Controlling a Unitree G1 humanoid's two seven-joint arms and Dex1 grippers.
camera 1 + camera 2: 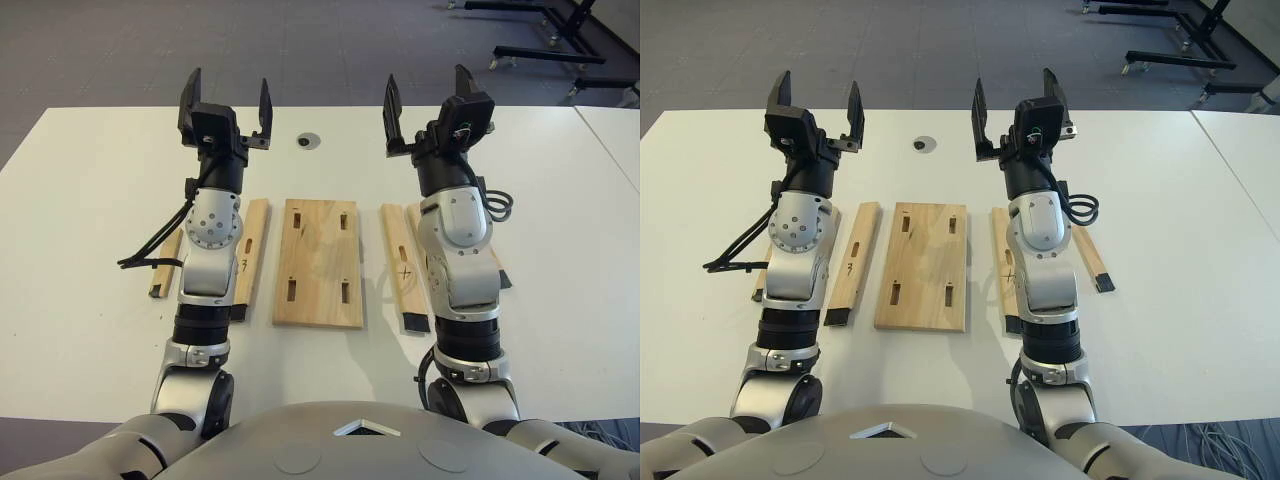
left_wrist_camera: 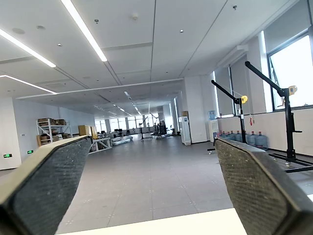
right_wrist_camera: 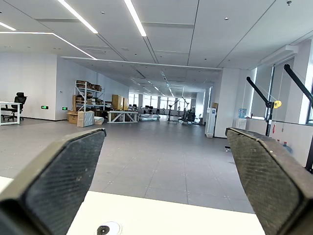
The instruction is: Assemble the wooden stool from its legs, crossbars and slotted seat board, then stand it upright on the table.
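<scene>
The slotted seat board [image 1: 319, 261] lies flat at the table's centre, with several slots showing. A wooden leg [image 1: 251, 255] with a black foot lies just left of it, and another wooden piece [image 1: 166, 264] pokes out from under my left arm. Right of the board lies a leg [image 1: 400, 263] marked with a cross, and a further piece [image 1: 1090, 256] rests beyond my right arm. My left gripper [image 1: 226, 103] is open, raised above the table's far half and pointing away. My right gripper [image 1: 429, 101] is open too, held at the same height. Neither holds anything.
A round cable port [image 1: 307, 141] is set in the white table [image 1: 100, 200] near its far edge. A second table [image 1: 615, 130] adjoins on the right. Black wheeled frame bases [image 1: 545, 50] stand on the floor beyond.
</scene>
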